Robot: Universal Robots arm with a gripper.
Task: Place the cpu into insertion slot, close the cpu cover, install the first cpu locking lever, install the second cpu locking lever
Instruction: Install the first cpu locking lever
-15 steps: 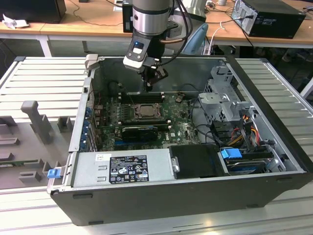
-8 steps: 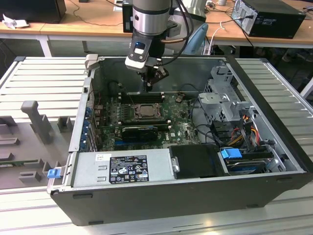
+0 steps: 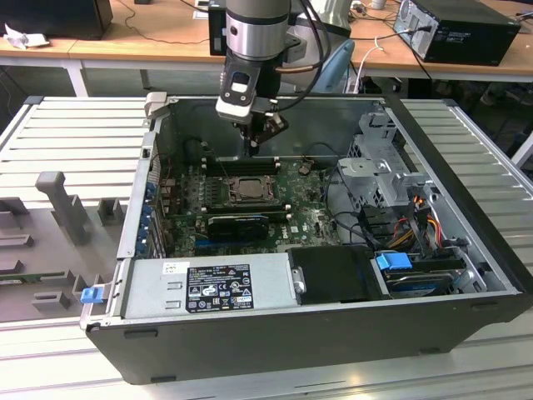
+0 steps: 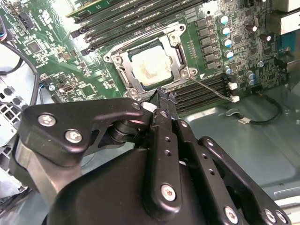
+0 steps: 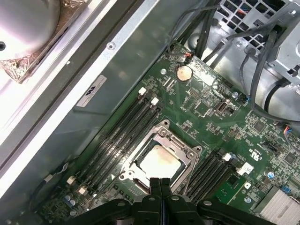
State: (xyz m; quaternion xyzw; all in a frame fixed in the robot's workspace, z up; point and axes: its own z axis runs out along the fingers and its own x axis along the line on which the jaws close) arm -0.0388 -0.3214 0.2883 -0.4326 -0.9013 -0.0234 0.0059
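The gripper hangs close over one edge of the slot, its fingers pinched together with nothing between them. Inside the computer case, near the middle of the green board, the cover lies flat and the chip sits in its window, so the work looks to be at the levers. Done well, I judge, the closed tip presses on the wire alone and never scrapes the board. A thin rod beside the slot may be a lever. The gripper's body hides the nearest corner, and whether any hook is caught is hard to tell.
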